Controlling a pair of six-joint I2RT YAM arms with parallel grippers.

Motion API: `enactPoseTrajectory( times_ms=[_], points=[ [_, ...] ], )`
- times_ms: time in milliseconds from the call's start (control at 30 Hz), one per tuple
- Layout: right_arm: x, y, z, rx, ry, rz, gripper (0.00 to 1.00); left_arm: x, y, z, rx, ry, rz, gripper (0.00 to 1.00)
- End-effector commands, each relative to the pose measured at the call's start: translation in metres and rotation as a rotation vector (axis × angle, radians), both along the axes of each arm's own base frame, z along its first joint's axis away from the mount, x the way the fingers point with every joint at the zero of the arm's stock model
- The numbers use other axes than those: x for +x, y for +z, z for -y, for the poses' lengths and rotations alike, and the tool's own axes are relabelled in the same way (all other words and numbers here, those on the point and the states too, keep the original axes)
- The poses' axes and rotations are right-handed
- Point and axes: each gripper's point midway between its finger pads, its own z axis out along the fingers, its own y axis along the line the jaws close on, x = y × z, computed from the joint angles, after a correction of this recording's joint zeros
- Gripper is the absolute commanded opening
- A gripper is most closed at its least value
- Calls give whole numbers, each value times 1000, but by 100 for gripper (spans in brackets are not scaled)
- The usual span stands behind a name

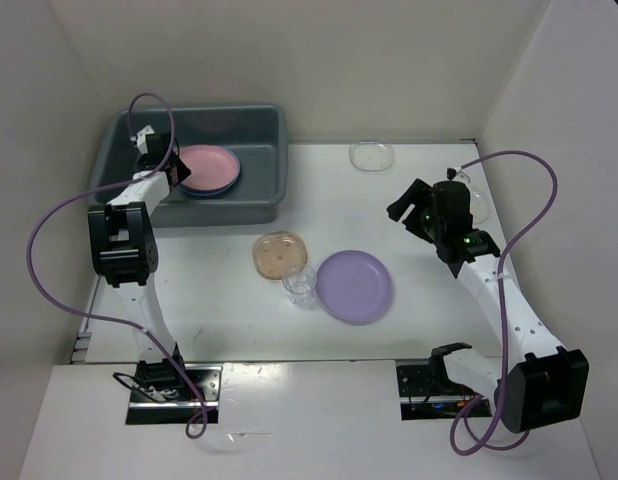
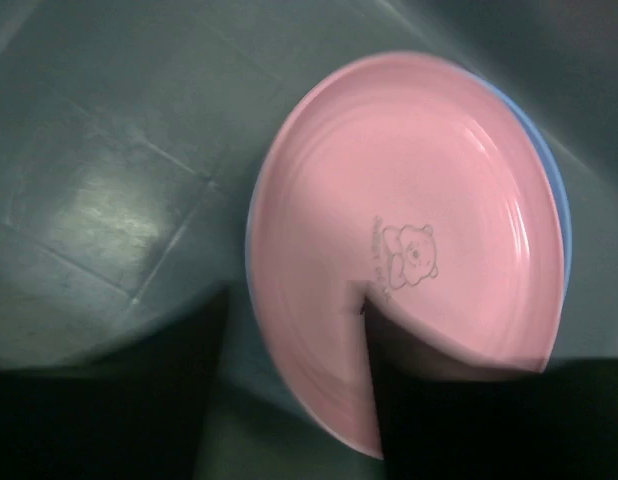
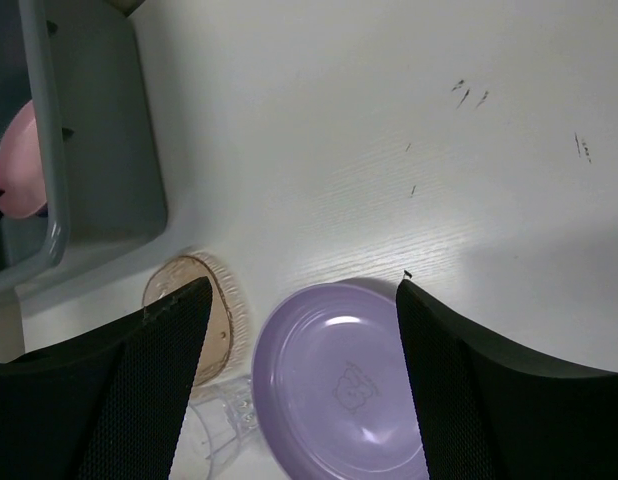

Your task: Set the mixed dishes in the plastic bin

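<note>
The plastic bin stands at the back left, and its grey floor fills the left wrist view. Inside it a pink plate lies on a blue plate. My left gripper hangs in the bin at the pink plate's rim, open, with the rim between its fingers but not pinched. A lavender plate, a tan speckled dish and a small clear cup sit mid-table. My right gripper hovers open to the right of them, holding nothing.
A clear shallow bowl rests near the back wall. Another clear bowl lies at the right, partly behind the right arm. White walls enclose the table on three sides. Purple cables loop off both arms.
</note>
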Motion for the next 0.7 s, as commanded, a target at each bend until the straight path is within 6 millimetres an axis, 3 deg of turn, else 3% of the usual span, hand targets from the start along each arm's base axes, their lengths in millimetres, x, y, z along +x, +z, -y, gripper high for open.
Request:
enactPoseTrajectory(
  times_ms=[0, 67, 100, 200, 267, 300, 333, 433, 500, 533, 567, 633, 667],
  points=[
    [-5, 1, 3, -7, -19, 6, 80, 18, 17, 2, -18, -28, 77, 72],
    [-6, 1, 1, -1, -10, 5, 80, 23, 23, 4, -22, -38, 98, 82],
    [-6, 1, 1, -1, -10, 5, 80, 28, 26, 8, -35, -60, 110, 97],
    [-6, -2, -3, 7, 8, -10, 80, 33, 48, 9, -35, -68, 140, 100],
    [-3, -7, -6, 12, 20, -22, 80, 32, 93, 12, -15, -99, 207, 100],
    [-4, -7, -8, 17, 28, -23, 80, 26, 132, 19, -7, -140, 272, 100],
    [-3, -10, -9, 10, 42, -31, 80, 5, 187, 29, 30, -215, 340, 100],
    [-3, -12, -9, 2, 48, -26, 80, -24, 229, 68, 44, -371, 397, 100],
    [-2, -10, -9, -6, 53, -16, 80, -57, 243, 103, 38, -469, 406, 100],
    [-2, -10, -9, -6, 53, -16, 80, -67, 244, 117, 34, -511, 402, 98],
    [-1, -13, -8, -18, 60, -23, 80, -88, 242, 146, 21, -569, 398, 97],
    [0, -12, -10, -11, 68, -15, 80, -109, 235, 175, -19, -622, 373, 97],
    [-1, -12, -11, -22, 85, -13, 80, -158, 211, 217, -60, -705, 285, 94]
  ],
)
